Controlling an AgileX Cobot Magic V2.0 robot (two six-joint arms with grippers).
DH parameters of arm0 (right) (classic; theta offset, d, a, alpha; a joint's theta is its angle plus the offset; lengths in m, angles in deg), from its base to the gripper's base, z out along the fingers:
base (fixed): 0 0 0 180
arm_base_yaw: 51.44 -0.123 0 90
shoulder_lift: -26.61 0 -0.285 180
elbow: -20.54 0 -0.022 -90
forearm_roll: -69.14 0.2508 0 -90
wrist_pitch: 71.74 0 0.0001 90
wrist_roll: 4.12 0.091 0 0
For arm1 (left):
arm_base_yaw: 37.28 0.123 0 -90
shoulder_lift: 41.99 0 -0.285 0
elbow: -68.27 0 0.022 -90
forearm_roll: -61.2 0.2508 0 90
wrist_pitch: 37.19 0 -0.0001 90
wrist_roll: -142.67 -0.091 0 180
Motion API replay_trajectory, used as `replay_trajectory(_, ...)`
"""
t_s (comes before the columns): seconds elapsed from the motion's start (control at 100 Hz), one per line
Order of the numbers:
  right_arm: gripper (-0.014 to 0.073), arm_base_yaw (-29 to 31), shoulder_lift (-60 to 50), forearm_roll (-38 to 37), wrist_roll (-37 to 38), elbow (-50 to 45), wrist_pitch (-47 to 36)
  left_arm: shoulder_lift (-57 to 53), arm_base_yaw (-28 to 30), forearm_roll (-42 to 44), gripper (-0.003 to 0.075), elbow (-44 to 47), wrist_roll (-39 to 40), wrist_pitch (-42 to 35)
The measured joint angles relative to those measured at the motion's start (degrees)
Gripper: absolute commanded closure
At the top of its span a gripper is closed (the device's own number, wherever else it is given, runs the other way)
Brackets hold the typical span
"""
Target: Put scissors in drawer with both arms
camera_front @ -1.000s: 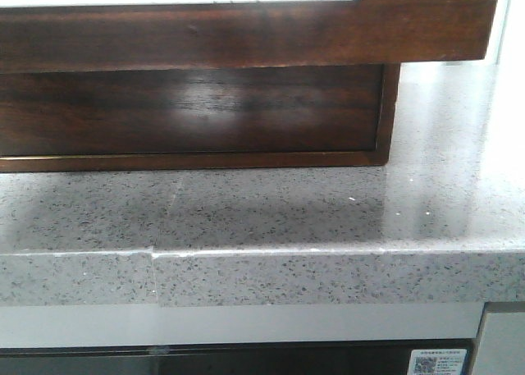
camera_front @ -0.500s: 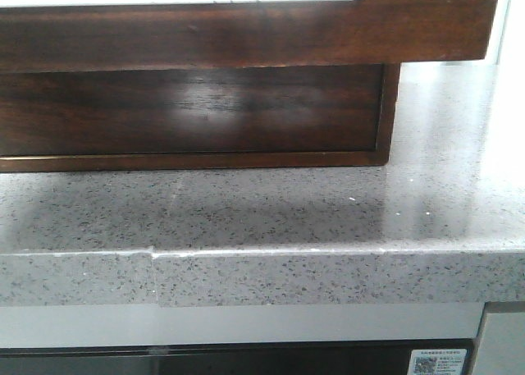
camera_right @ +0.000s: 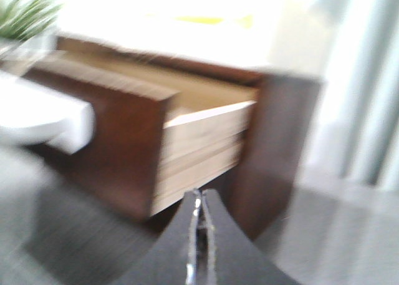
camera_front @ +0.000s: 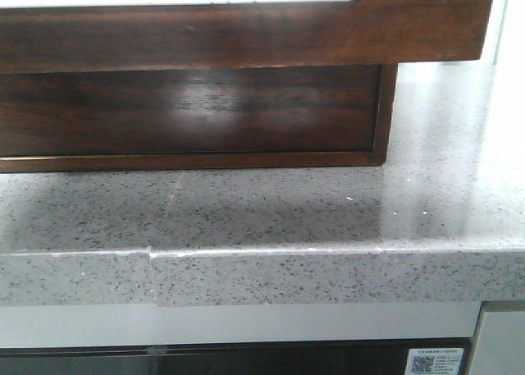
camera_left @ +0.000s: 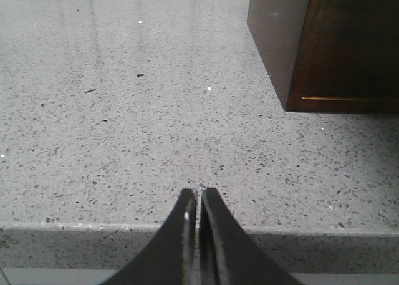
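The drawer (camera_front: 246, 34) stands pulled out, and its dark brown glossy front overhangs the cabinet, with the pale cut-out along its top edge. In the blurred right wrist view the open drawer (camera_right: 118, 141) shows its pale wooden side and inside. My right gripper (camera_right: 201, 194) is shut and empty, just in front of the drawer's side. My left gripper (camera_left: 199, 191) is shut and empty, over the front edge of the counter and apart from the cabinet. The scissors are out of view. Neither gripper shows in the front view.
The dark wooden cabinet (camera_front: 189, 112) stands on a grey speckled stone counter (camera_front: 246, 211); its corner shows in the left wrist view (camera_left: 349, 42). A white rounded object (camera_right: 37, 120) and a green plant (camera_right: 25, 14) show at the left of the right wrist view. A dark opening runs under the counter (camera_front: 287, 358).
The whole front view has shifted slightly to the left. Nothing has moved relative to the counter.
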Motion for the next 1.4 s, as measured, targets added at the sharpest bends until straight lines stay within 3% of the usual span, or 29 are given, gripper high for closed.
replay_trajectory(0.13,0.0635,8.27,-4.68,-6.57,11.12,-2.40,-3.05,0.00,0.00,0.00,0.0742,0.00,0.00,0.00)
replay_trajectory(0.27,0.0635,16.10,-7.76,-15.67,24.96,-3.95,-0.48,0.00,0.00,0.00,0.0742,0.00,0.00,0.00)
replay_trajectory(0.41,0.0635,21.52,-8.64,-18.47,29.78,-3.95,2.38,0.00,0.00,0.00,0.0742,0.00,0.00,0.00)
replay_trajectory(0.64,0.0635,27.87,-8.64,-17.57,30.24,-3.95,12.10,0.00,0.00,0.00,0.0742,0.00,0.00,0.00)
replay_trajectory(0.83,0.0635,32.27,-8.64,-8.28,20.26,-3.95,23.83,0.00,0.00,0.00,0.0742,0.00,0.10,0.00)
replay_trajectory(0.99,0.0635,32.99,-8.64,-6.23,18.36,-3.95,30.66,0.00,0.00,0.00,0.0742,0.00,0.10,0.00)
replay_trajectory(1.4,0.0635,32.99,-8.64,-5.82,17.85,-3.95,32.41,0.00,0.00,0.00,0.0742,0.00,0.10,0.00)
